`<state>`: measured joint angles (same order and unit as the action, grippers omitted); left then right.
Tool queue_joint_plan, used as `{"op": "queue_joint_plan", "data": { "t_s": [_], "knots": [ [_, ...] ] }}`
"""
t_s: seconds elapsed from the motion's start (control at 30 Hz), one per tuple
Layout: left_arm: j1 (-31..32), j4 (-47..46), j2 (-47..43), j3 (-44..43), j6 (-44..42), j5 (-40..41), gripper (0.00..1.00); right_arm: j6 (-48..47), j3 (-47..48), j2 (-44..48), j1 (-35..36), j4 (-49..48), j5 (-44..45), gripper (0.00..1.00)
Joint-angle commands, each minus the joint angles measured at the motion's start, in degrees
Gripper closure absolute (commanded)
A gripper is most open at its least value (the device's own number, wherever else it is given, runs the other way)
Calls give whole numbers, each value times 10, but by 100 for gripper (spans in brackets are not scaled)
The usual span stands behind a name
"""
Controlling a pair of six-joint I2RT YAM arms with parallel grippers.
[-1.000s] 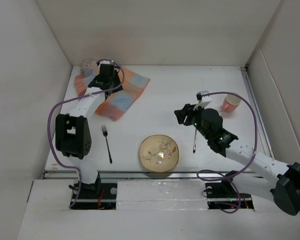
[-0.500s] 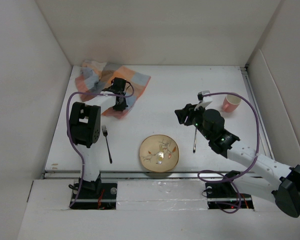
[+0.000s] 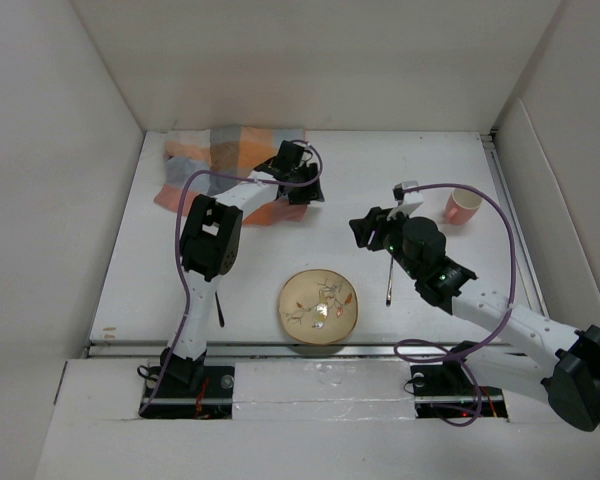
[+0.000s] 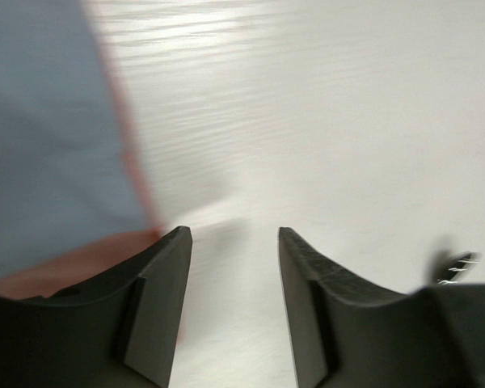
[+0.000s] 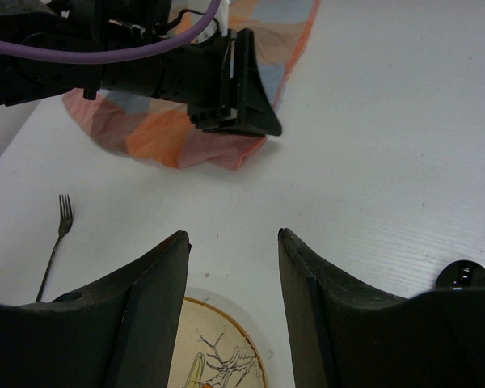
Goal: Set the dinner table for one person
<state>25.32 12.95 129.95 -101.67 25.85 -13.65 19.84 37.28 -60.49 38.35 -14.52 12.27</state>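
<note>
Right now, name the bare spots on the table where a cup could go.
Bare table runs along the back between the placemat and the pink cup; another patch lies between the left gripper and the plate. Crowded: right of the plate, where a utensil lies under the right arm.

Left claw point(image 4: 233, 238) jaws apart, white dinner table point(image 4: 347, 121) showing between; blurred blue-and-orange cloth point(image 4: 48, 137) at left.
</note>
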Motion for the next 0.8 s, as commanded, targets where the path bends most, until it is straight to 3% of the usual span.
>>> {"op": "queue_joint_plan", "data": {
  "t_s": [0.0, 0.1, 0.2, 0.27, 0.3, 0.33, 0.43, 0.47, 0.5, 0.53, 0.6, 0.63, 0.73, 0.77],
  "knots": [
    [16, -28, -15, -62, 27, -51, 53, -9, 28, -10, 5, -16, 21, 46],
    [16, -63, -69, -5, 25, -7, 44, -10, 29, -18, 5, -16, 20, 46],
    [-21, -125, -182, 132, 25, 58, 47, -9, 31, -20, 5, -17, 11, 50],
    [-57, -157, -280, 207, 34, 131, 49, -9, 31, -23, 5, -22, 1, 85],
    [-73, -185, -307, 280, 41, 158, 54, -9, 32, -26, 5, -21, -1, 97],
    [-108, -199, -375, 338, 62, 171, 57, -9, 36, -37, 5, -20, -7, 100],
    [-148, -239, -440, 421, 96, 150, 63, -7, 43, -78, 5, -29, -13, 100],
    [-148, -260, -463, 461, 104, 158, 64, -5, 48, -92, 5, -34, -22, 95],
    [-138, -268, -503, 475, 105, 165, 71, -5, 56, -109, 5, -38, -27, 79],
    [-133, -270, -524, 486, 105, 173, 77, -4, 65, -126, 5, -38, -27, 71],
    [-122, -274, -579, 512, 111, 187, 100, 8, 109, -194, 5, -22, -41, 56],
    [-122, -277, -597, 520, 116, 175, 100, 14, 127, -218, 5, -17, -51, 48],
    [-122, -280, -663, 544, 117, 151, 100, 45, 213, -326, -9, -8, -83, 43],
    [-122, -243, -689, 539, 106, 144, 100, 66, 259, -379, -19, -2, -118, 42]
  ]
}}
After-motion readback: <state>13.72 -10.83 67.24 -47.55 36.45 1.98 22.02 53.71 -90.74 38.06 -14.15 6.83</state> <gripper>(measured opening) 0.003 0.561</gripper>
